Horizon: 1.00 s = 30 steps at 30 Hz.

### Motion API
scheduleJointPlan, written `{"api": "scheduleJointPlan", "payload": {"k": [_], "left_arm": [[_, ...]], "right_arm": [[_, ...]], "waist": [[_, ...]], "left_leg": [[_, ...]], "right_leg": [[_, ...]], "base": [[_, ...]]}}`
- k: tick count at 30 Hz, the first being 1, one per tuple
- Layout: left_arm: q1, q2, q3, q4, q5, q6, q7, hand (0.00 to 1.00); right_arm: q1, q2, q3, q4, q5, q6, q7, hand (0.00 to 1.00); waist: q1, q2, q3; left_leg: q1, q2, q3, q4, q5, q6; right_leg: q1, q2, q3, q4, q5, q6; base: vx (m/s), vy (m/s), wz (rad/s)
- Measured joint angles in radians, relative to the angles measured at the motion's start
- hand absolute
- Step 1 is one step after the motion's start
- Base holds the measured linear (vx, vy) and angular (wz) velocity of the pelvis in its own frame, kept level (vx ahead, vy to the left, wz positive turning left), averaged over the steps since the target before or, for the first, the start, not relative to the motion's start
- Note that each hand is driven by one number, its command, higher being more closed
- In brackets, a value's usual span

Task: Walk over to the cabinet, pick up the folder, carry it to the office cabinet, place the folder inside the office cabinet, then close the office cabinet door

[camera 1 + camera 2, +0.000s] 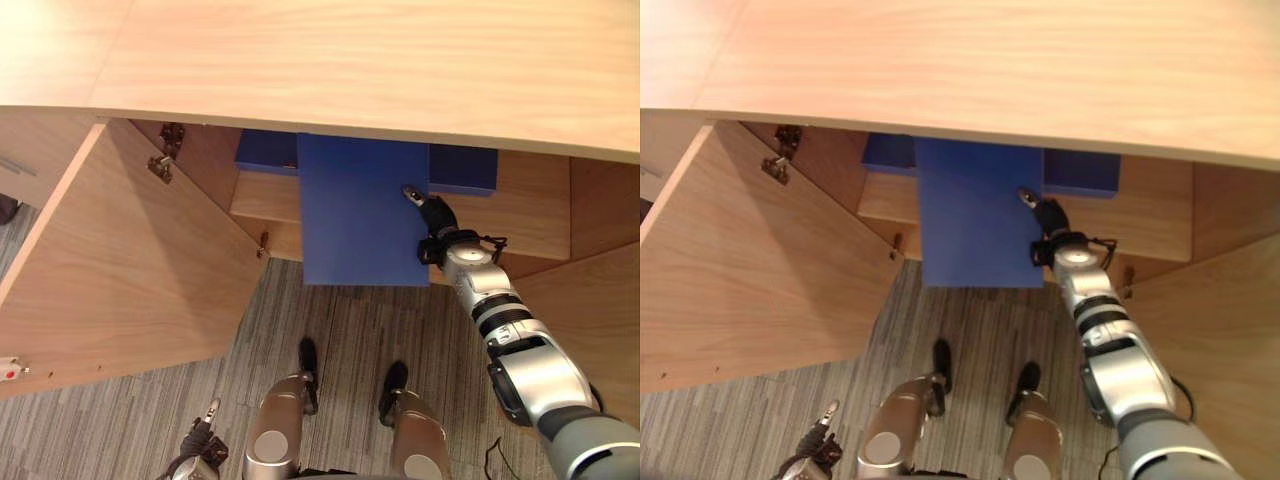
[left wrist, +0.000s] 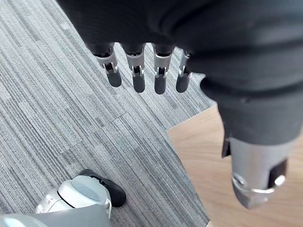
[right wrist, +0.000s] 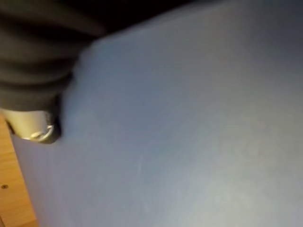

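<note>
A blue folder (image 1: pixel 360 210) lies flat, half inside the open wooden office cabinet (image 1: pixel 350 60), and juts out over the shelf edge toward me. My right hand (image 1: pixel 437 226) grips its right edge, thumb on top, the fingers hidden beneath. In the right wrist view the folder's blue face (image 3: pixel 189 132) lies close against the thumb (image 3: pixel 33 127). My left hand (image 1: pixel 203 441) hangs low at my left side over the carpet; in the left wrist view its fingers (image 2: pixel 138 75) hang relaxed and hold nothing.
The cabinet's left door (image 1: pixel 130 260) stands wide open toward me, and the right door (image 1: pixel 590 310) is open too. Darker blue items (image 1: pixel 266 152) lie on the shelf (image 1: pixel 265 195) behind the folder. Grey striped carpet (image 1: pixel 330 330) covers the floor.
</note>
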<state>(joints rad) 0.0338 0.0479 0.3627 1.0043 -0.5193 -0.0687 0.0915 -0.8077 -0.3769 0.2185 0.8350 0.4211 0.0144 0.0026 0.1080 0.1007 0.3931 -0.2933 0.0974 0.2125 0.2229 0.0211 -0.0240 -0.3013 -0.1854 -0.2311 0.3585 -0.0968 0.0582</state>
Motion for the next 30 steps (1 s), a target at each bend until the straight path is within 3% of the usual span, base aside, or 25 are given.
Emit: {"api": "scheduleJointPlan", "payload": {"k": [3, 8, 11, 12, 15, 16, 18, 20, 26, 30], "left_arm": [[0.0, -0.017, 0.009, -0.001, -0.001, 0.002, 0.0, 0.0], [-0.003, -0.049, 0.017, -0.044, 0.0, 0.003, 0.01, 0.0], [-0.016, -0.056, 0.048, -0.09, -0.002, -0.001, 0.03, 0.0], [-0.022, -0.06, 0.07, -0.112, -0.002, -0.001, 0.04, 0.0], [-0.035, -0.069, 0.109, -0.142, -0.002, 0.0, 0.066, 0.0], [-0.04, -0.073, 0.11, -0.156, -0.002, 0.0, 0.078, 0.0], [-0.041, -0.084, 0.113, -0.159, -0.001, 0.003, 0.081, 0.0], [-0.042, -0.09, 0.131, -0.163, 0.001, 0.007, 0.082, 0.0], [-0.043, -0.091, 0.136, -0.198, 0.009, 0.013, 0.083, 0.0], [-0.056, -0.092, 0.136, -0.197, 0.016, 0.022, 0.083, 0.0]], "right_arm": [[0.029, 0.025, -0.008, -0.064, 0.056, 0.0, -0.001, 1.0], [0.045, 0.125, -0.209, -0.152, 0.392, -0.019, -0.051, 1.0], [0.024, 0.189, -0.319, -0.273, 0.657, -0.104, -0.11, 1.0], [0.006, 0.206, -0.343, -0.287, 0.735, -0.153, -0.135, 1.0], [-0.041, 0.252, -0.401, -0.315, 0.851, -0.264, -0.177, 1.0], [-0.078, 0.266, -0.452, -0.318, 0.902, -0.332, -0.198, 1.0], [-0.109, 0.267, -0.506, -0.329, 0.937, -0.404, -0.231, 1.0], [-0.148, 0.264, -0.518, -0.329, 0.951, -0.447, -0.263, 1.0], [-0.303, 0.261, -0.545, -0.275, 0.976, -0.441, -0.331, 1.0], [-0.432, 0.235, -0.529, -0.155, 0.995, -0.397, -0.361, 1.0]], "waist": [[-0.006, -0.005, 0.002], [0.0, -0.009, 0.012], [-0.002, -0.015, 0.027], [0.001, -0.015, 0.027], [0.0, -0.015, 0.031], [0.002, -0.014, 0.047], [0.009, -0.014, 0.047], [0.01, -0.014, 0.047], [0.019, -0.008, 0.058], [0.028, -0.008, 0.059]], "left_leg": [[0.01, 0.006, 0.008, -0.037, 0.02, -0.011], [0.014, 0.019, 0.02, -0.043, 0.033, -0.008], [-0.052, 0.041, 0.006, 0.125, -0.052, -0.007], [-0.109, 0.055, -0.006, 0.211, -0.089, -0.01], [-0.244, 0.079, -0.038, 0.365, -0.142, -0.01], [-0.296, 0.085, -0.062, 0.432, -0.163, -0.01], [-0.356, 0.086, -0.082, 0.496, -0.185, -0.01], [-0.423, 0.088, -0.105, 0.553, -0.197, -0.012], [-0.567, 0.083, -0.141, 0.659, -0.203, -0.012], [-0.63, 0.078, -0.158, 0.681, -0.194, -0.026]], "right_leg": [[-0.011, 0.009, 0.0, -0.004, -0.003, -0.005], [-0.054, -0.002, -0.023, 0.083, -0.014, -0.01], [-0.092, -0.027, -0.049, 0.215, -0.074, -0.02], [-0.124, -0.028, -0.051, 0.259, -0.104, -0.031], [-0.217, -0.034, -0.065, 0.353, -0.153, -0.054], [-0.251, -0.041, -0.073, 0.406, -0.178, -0.061], [-0.295, -0.055, -0.079, 0.465, -0.207, -0.068], [-0.343, -0.062, -0.084, 0.514, -0.223, -0.065], [-0.471, -0.089, -0.089, 0.626, -0.243, -0.077], [-0.53, -0.098, -0.095, 0.662, -0.251, -0.076]], "base": [[0.05, -0.041, -0.09], [0.09, -0.073, -0.07], [0.0, -0.104, 0.11], [-0.06, -0.106, 0.12], [-0.1, -0.072, 0.11], [-0.15, -0.034, 0.22], [-0.14, -0.01, 0.21], [-0.13, 0.021, 0.15], [-0.13, 0.021, 0.09], [-0.11, 0.021, 0.07]]}}
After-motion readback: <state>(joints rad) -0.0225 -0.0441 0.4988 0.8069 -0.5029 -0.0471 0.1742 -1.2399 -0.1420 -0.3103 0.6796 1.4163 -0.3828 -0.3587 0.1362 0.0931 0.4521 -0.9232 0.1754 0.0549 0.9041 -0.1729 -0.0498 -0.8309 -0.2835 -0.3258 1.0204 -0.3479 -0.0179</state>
